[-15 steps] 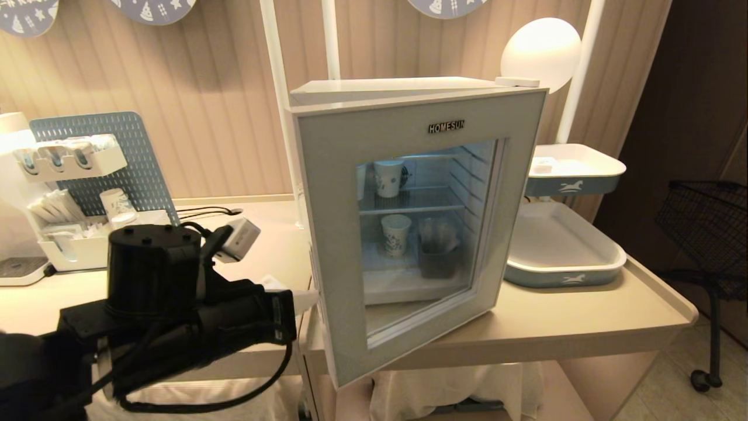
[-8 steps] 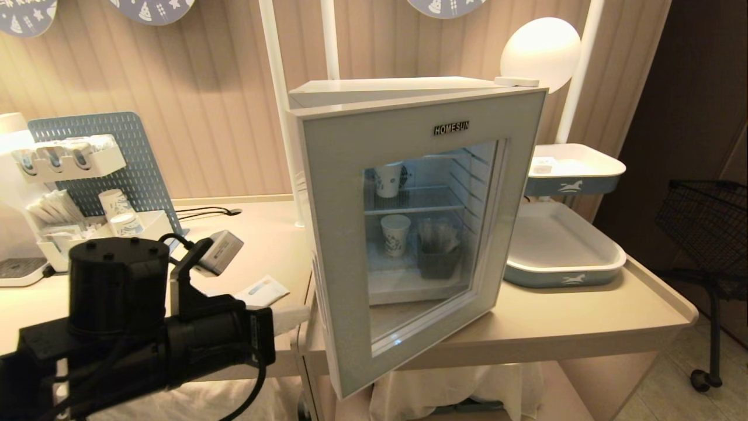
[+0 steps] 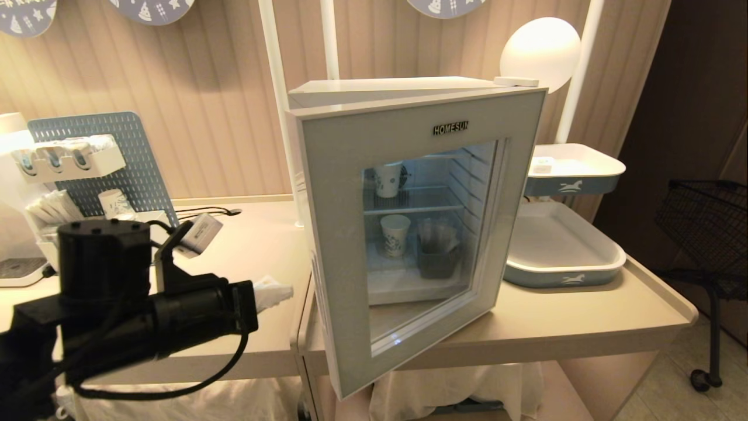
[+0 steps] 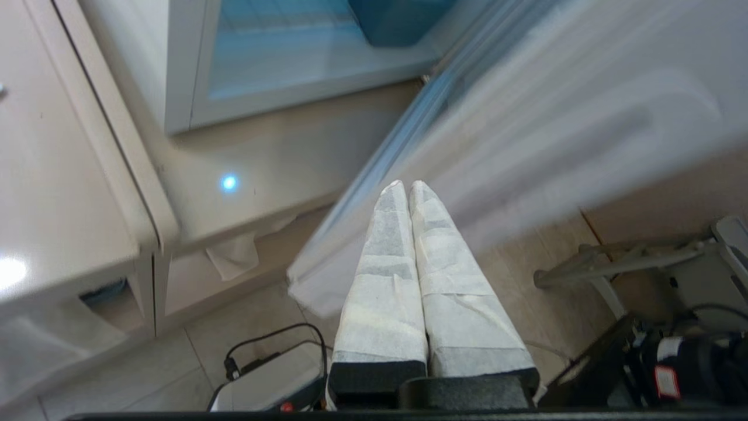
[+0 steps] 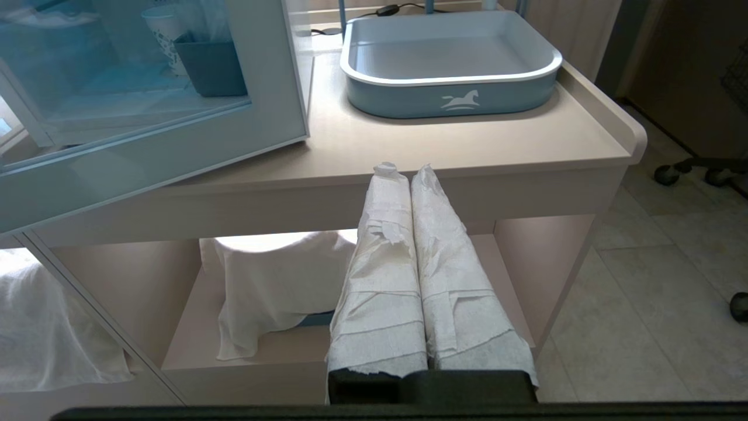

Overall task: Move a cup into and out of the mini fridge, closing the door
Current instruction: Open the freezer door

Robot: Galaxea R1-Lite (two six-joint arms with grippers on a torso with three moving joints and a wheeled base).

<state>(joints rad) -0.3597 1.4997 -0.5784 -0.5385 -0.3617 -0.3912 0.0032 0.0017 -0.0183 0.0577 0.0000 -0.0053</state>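
We saw the left gripper (image 3: pixel 280 290) held level out in front of the counter (image 3: pixel 584 327), its white-wrapped fingers (image 4: pixel 403 245) pressed tight together with nothing between them. Just beyond its tips, a small gap away, stood the free edge of the door (image 3: pixel 333 245), which hung partly open from the mini fridge (image 3: pixel 397 89). Through the glass, farther past the gripper, we made out two printed paper cups (image 3: pixel 395 234) on the shelves and a dark bin (image 3: pixel 437 262) beside the lower one. We could not find the yogurt-style cup anywhere. The right gripper (image 5: pixel 404 171) hung low before the counter's front edge, likewise clenched on nothing, with a blue tray (image 5: pixel 450 99) beyond it.
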